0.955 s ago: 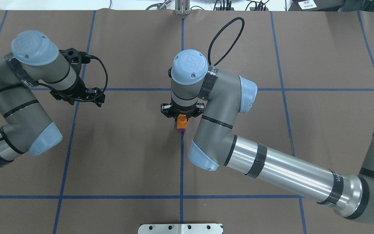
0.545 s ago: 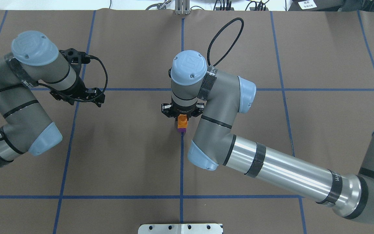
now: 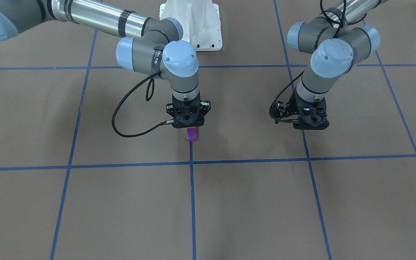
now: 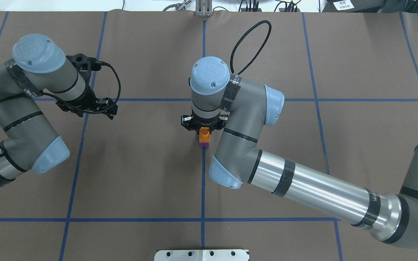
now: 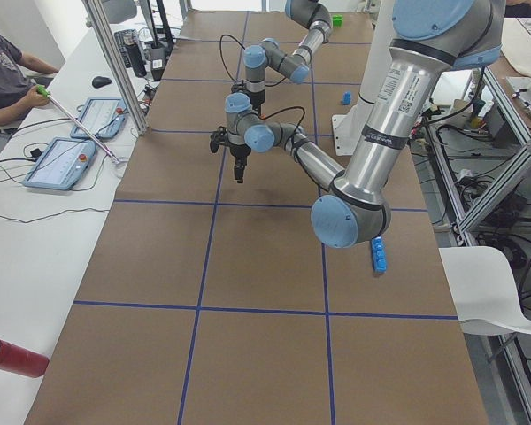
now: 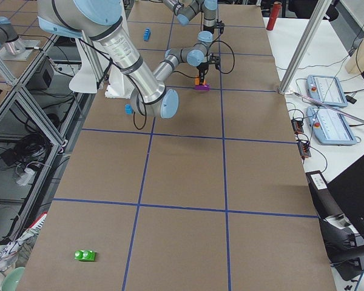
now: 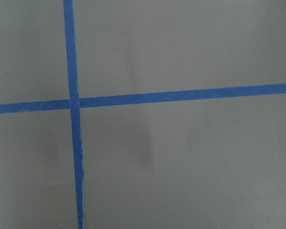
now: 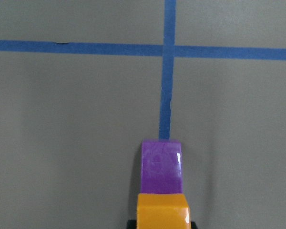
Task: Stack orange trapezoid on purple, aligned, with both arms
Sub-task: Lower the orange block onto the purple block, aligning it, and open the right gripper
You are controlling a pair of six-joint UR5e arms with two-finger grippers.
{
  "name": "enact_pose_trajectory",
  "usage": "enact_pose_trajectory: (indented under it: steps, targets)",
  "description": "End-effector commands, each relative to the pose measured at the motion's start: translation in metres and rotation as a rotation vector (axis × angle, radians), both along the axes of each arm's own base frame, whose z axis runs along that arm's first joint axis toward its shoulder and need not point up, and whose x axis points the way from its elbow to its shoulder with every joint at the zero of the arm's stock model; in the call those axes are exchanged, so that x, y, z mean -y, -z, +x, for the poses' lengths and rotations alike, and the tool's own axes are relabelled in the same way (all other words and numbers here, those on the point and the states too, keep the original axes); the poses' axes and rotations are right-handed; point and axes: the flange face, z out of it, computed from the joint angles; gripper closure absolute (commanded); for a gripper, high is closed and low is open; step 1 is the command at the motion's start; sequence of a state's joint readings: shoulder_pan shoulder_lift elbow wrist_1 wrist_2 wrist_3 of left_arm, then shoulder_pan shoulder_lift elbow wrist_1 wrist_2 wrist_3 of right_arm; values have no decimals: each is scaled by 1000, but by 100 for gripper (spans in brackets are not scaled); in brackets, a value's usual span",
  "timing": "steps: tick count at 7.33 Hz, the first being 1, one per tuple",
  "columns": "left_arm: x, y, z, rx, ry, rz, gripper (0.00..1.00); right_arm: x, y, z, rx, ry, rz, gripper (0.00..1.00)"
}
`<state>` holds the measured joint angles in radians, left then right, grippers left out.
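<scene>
My right gripper (image 4: 204,132) is at the table's centre, pointing down, shut on the orange trapezoid (image 4: 204,135). The orange trapezoid is directly above the purple brick (image 4: 204,145), which stands on the blue centre tape line. In the right wrist view the orange trapezoid (image 8: 162,210) covers the near part of the purple brick (image 8: 161,164). I cannot tell whether they touch. In the front view only the purple brick (image 3: 191,134) shows under the right gripper (image 3: 189,126). My left gripper (image 4: 87,108) hovers far to the left and holds nothing that I can see. Its fingers are open.
A small blue brick (image 5: 378,255) lies near the robot's base (image 3: 193,21). A long blue brick (image 6: 147,32) and a green brick (image 6: 85,255) lie farther off. A red cylinder (image 5: 13,357) sits at a table corner. Operators' tablets lie beyond the table edge.
My right gripper has come down a little with the orange trapezoid, closer over the purple brick. The left arm has not moved.
</scene>
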<state>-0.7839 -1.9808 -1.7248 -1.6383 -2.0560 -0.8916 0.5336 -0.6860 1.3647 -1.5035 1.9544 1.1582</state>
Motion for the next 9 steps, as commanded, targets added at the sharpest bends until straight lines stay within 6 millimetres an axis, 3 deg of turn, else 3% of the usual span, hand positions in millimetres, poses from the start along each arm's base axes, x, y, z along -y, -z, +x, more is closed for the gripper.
enact_pose_trajectory:
  steps: [1,6,7,8,9]
  targets:
    - [-1,1,1,-2,-1,0,0,0,-4,-3,-7,1,-4,100]
    - [-1,3,2,-4,10,-6,0,1,-5,-3,-8,2,-6,100]
    - [0,5,2,-6,14,-6,0,1,-5,-3,-8,1,-5,89]
    - [0,6,2,-7,14,-5,0,1,-6,-3,-11,-1,-4,1]
    - [0,7,2,-9,15,-4,0,0,-5,-4,-15,-11,12,0]
